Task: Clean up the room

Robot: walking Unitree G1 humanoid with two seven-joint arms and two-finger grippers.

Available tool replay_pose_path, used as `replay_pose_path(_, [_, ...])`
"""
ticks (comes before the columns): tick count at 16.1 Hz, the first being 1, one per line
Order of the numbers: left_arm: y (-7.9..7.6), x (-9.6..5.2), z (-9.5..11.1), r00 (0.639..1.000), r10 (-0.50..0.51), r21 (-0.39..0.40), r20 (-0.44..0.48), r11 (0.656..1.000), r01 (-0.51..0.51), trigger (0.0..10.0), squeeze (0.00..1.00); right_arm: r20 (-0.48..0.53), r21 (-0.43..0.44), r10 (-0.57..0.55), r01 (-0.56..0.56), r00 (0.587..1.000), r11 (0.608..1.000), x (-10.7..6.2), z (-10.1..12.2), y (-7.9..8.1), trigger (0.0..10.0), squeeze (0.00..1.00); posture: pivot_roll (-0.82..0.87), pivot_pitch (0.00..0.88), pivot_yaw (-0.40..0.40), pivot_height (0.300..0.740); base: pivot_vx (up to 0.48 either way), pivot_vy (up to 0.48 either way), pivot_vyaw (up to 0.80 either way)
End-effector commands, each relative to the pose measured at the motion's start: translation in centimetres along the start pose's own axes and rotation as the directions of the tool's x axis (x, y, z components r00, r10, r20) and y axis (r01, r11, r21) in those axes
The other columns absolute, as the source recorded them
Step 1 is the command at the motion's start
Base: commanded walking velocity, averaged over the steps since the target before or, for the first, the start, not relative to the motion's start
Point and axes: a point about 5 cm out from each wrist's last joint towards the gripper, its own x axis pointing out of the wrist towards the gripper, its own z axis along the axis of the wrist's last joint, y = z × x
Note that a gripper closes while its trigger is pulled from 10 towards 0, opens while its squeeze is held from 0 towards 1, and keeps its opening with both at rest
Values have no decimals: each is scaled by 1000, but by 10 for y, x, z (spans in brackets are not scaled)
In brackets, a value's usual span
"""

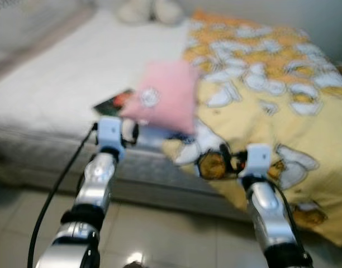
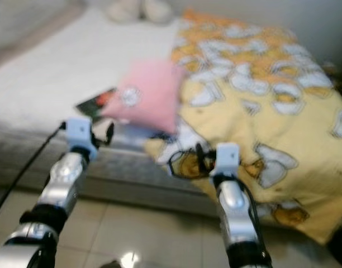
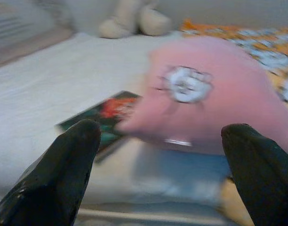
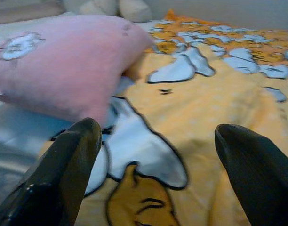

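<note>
1. Left eye view is blurred, so fine detail is lost; a square pink fabric pillow [image 1: 166, 96] with a white round patch lies on the bed with the white sheet [image 1: 53, 84], and places below are given from that pillow.
2. A flat dark book or magazine with a red-and-green cover [image 1: 112, 101] lies partly under the pillow's left edge; its title cannot be read.
3. A yellow-and-orange blanket with a white cartoon print [image 1: 271, 95] covers the bed to the right of the pillow and hangs over the near edge; the pillow's right side touches it.
4. Beyond the pillow, at the head of the bed, sits a cream plush toy [image 3: 130, 19], cut off by the frame.
5. The left gripper [image 3: 165, 174] is raised level in front of the pillow's near edge, its fingers spread wide and holding nothing.
6. The right gripper [image 4: 160, 169] is held out over the blanket's near edge, to the right of the pillow, fingers likewise apart and empty.
7. Pale floor tiles [image 1: 176, 234] lie below both silver arms.
</note>
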Motion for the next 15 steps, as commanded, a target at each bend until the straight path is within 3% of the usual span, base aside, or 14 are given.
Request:
replay_pose_path(1, [-11,2,4,1000,-18,-22,14,1000,18,10000,0,16,-14,-42,42,999,999,-2,2,-14,10000,0,22,0,9,740,480,0,0])
replay_pose_path(12, [-3,10,13,998,59,-64,37,996,-57,10000,0,23,-30,-37,38,999,999,2,7,-16,10000,0,15,0,4,740,473,0,0])
replay_pose_path(15, [1,12,22,994,76,-63,72,995,-71,10000,0,65,-29,-40,42,997,999,6,18,-16,10000,0,20,0,2,740,459,0,0])
